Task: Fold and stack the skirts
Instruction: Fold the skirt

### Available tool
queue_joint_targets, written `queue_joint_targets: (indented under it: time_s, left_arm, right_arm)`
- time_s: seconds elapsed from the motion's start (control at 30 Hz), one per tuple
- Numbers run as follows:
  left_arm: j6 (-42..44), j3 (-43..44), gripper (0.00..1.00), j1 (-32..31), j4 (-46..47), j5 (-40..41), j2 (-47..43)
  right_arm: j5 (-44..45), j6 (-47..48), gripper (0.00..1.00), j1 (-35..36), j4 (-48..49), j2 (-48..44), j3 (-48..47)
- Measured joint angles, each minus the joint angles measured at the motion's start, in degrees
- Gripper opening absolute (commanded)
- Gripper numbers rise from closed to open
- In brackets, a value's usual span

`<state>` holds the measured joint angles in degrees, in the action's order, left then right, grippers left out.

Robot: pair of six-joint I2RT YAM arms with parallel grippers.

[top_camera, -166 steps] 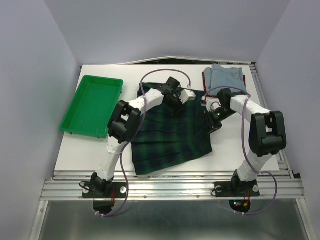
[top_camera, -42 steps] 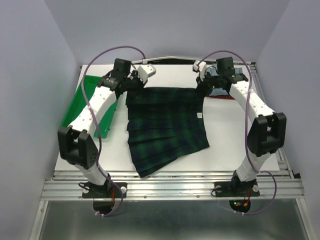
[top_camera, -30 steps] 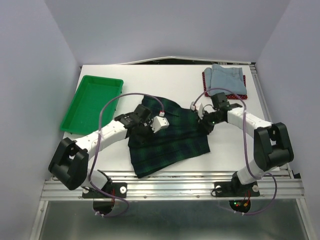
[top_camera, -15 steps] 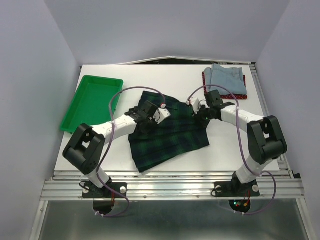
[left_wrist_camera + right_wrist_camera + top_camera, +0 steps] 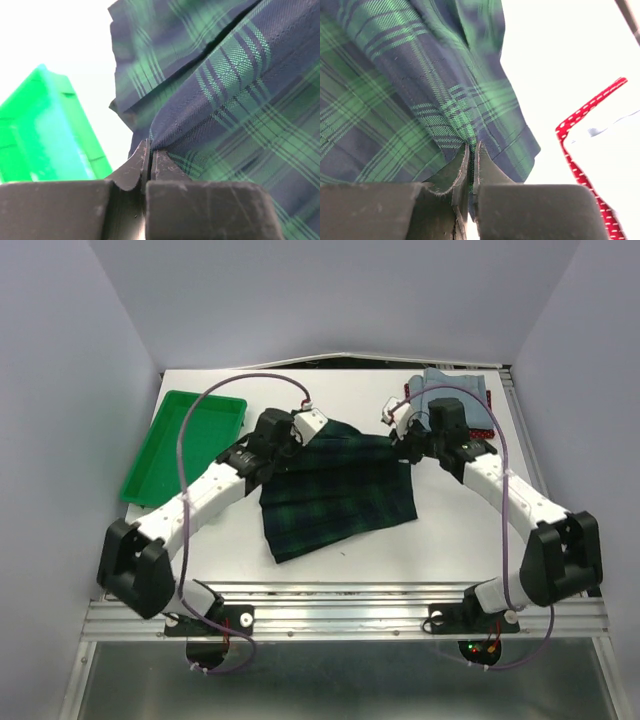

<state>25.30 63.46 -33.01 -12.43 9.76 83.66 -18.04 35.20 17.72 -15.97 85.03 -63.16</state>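
Observation:
The green-and-navy plaid skirt (image 5: 335, 490) lies on the white table in the middle. My left gripper (image 5: 283, 447) is shut on its far left corner; the left wrist view shows cloth (image 5: 235, 90) pinched between my closed fingers (image 5: 131, 167). My right gripper (image 5: 412, 445) is shut on the skirt's far right corner; the right wrist view shows plaid cloth (image 5: 415, 85) held between my fingers (image 5: 490, 170). The folded light blue denim skirt (image 5: 452, 390) lies on the red dotted one (image 5: 484, 428) at the far right; its red edge shows in the right wrist view (image 5: 580, 165).
A bright green plastic tray (image 5: 183, 445) stands at the left side of the table and shows in the left wrist view (image 5: 45, 135). The table's far edge (image 5: 330, 368) meets the back wall.
Both grippers have lifted the skirt's far edge and moved it away from the near edge. Earlier they held it stretched at the table's far end, then brought it toward the middle.

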Motion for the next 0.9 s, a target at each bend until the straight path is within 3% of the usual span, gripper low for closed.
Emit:
queue_joint_targets:
  time_s: [0.17,0.27,0.3,0.33,0.37,0.4,0.43,0.5,0.53,0.6,0.8,0.9]
  left_arm:
    - [2.0,-2.8,0.0,-1.5,-1.9,-3.5,-12.5]
    - [3.0,-9.4,0.0,-3.5,-2.7,-6.0,-17.3]
    - [3.1,-11.1,0.0,-3.7,-3.0,-6.6,-17.5]
    - [3.2,-13.2,0.06,-4.2,-3.4,-7.2,-17.2]
    - [3.5,-15.8,0.18,-4.9,-2.9,-8.0,-16.4]
    - [3.9,-18.0,0.54,-5.5,-3.0,-8.8,-15.5]
    - [4.3,-20.3,0.69,-6.2,-3.0,-9.0,-14.5]
    - [5.2,-23.3,0.98,-7.5,-4.9,-9.6,-13.6]
    - [5.2,-23.6,0.99,-7.5,-6.4,-10.0,-13.6]
    - [5.1,-22.9,0.99,-7.5,-9.1,-10.9,-14.6]
    - [4.4,-13.2,0.99,-7.5,-13.9,-14.1,-22.2]
    - [4.2,-7.8,0.82,-7.5,-13.7,-15.9,-25.4]
  right_arm:
    - [-2.7,4.0,0.01,0.9,2.4,-8.9,8.2]
    - [-3.4,7.3,0.01,3.4,4.1,-11.6,16.5]
    - [-3.5,8.1,0.04,3.7,4.4,-11.6,18.0]
    - [-3.7,8.9,0.16,4.2,4.4,-11.5,20.5]
    - [-3.8,9.9,0.53,4.7,4.5,-11.1,22.9]
    - [-4.0,10.8,0.6,5.1,4.5,-11.1,24.8]
    - [-4.2,11.4,0.6,5.6,4.0,-11.1,26.1]
    - [-4.2,11.8,0.77,6.0,2.6,-11.3,27.2]
    - [-3.8,11.4,0.89,6.0,1.8,-11.6,27.2]
    - [-2.7,9.5,0.99,5.9,-0.3,-13.2,26.1]
    - [-0.9,-0.8,1.0,5.9,-3.8,-21.1,15.7]
    - [-0.9,-9.3,0.95,5.9,-6.1,-22.1,10.2]
